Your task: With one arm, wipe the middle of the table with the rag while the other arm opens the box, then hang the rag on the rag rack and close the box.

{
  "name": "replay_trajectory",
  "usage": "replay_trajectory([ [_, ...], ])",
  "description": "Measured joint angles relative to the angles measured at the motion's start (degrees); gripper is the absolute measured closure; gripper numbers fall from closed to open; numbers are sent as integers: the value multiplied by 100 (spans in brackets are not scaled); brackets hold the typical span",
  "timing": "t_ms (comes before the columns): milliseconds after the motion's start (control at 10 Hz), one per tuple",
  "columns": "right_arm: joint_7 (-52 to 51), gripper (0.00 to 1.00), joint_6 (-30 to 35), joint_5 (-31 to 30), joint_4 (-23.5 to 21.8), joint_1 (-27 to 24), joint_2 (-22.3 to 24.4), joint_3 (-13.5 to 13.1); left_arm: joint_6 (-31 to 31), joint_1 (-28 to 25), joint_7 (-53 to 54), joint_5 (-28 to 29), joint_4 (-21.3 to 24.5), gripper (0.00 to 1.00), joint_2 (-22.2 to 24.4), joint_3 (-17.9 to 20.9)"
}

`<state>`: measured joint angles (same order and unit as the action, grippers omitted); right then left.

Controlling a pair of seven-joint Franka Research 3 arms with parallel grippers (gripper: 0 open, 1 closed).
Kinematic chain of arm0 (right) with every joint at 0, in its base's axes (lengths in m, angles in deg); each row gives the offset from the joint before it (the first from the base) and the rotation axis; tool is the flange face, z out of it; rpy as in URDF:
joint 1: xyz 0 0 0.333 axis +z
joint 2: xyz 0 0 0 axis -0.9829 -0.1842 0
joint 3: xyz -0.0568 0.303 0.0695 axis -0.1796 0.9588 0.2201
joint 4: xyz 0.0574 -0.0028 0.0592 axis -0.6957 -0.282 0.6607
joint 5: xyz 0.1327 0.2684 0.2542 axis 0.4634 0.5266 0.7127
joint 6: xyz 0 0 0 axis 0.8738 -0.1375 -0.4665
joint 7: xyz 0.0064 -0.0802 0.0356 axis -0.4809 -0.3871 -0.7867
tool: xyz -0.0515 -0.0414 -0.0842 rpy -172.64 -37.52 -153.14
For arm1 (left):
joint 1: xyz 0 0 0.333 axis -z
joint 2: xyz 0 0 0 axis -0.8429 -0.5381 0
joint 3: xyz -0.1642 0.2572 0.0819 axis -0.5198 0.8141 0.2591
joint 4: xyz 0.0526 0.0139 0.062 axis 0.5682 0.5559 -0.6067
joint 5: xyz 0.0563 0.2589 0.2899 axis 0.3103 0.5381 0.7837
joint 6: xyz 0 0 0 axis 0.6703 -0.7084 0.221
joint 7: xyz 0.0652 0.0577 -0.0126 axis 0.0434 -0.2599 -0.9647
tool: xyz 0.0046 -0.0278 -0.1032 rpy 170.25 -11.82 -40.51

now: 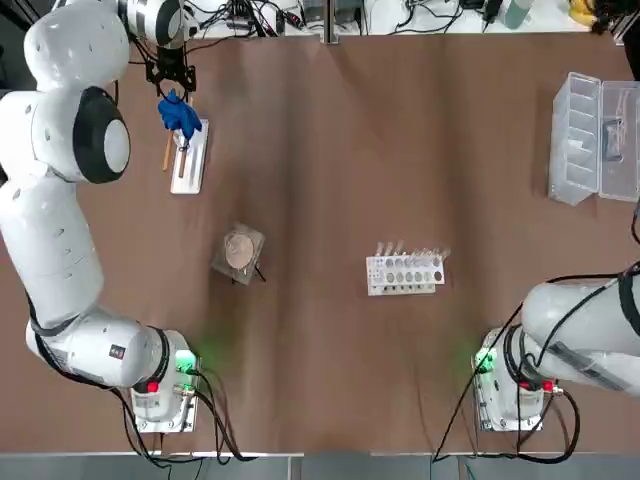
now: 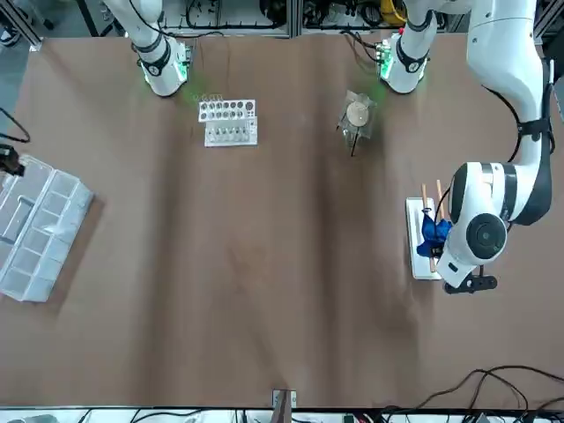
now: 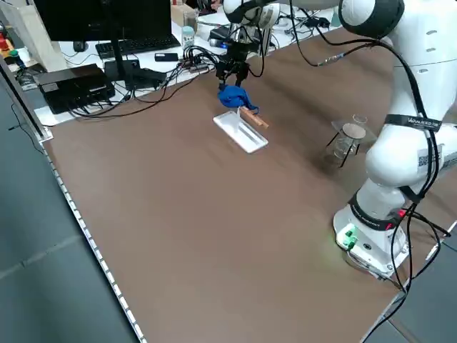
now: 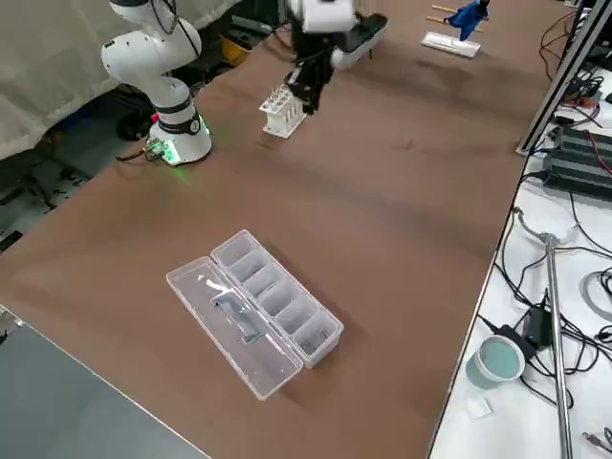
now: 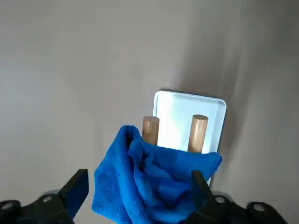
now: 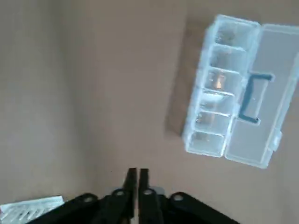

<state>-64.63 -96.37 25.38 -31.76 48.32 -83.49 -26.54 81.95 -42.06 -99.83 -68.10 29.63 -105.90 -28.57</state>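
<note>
rag: soft, featherlight blue cloth [image 5: 149, 177] draped over the rack's rods [image 5: 197, 134]; pinch a thick fold if it needs straightening
left gripper: at the rack [image 5: 140, 198], fingers spread wide, looks like it's let go
box: lid laid open [image 4: 234, 325], thin slick plastic, probably light; lift the lid by its free edge
right gripper: near the box [image 6: 138, 172], fingers together, nothing held
table: brown, faintly rippled [image 1: 320, 180]
room: cables, monitor [image 3: 107, 25] beyond

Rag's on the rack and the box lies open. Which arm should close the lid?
Right, I'd say: its shut gripper is at the box's side of the table, while the left gripper is across at the rag.
</note>
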Motion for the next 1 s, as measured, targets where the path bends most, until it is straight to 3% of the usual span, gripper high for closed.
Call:
replay_trajectory([
  [200,-629,99,-229,170,-12,-937,-278,-37,23,8,0,-35,-72,0,31,-3],
  [400,-1668,99,-493,459,-26,-2018,-705,-65,49,17,12,-613,-403,0,340,-10],
  [700,-3139,99,-1260,848,110,-3382,-1770,-76,-118,-61,279,-1381,-551,0,1531,-139],
  [1000,-3882,99,-1745,989,589,-3851,-2793,-61,-779,-918,492,-1615,-384,0,2631,-1182],
])
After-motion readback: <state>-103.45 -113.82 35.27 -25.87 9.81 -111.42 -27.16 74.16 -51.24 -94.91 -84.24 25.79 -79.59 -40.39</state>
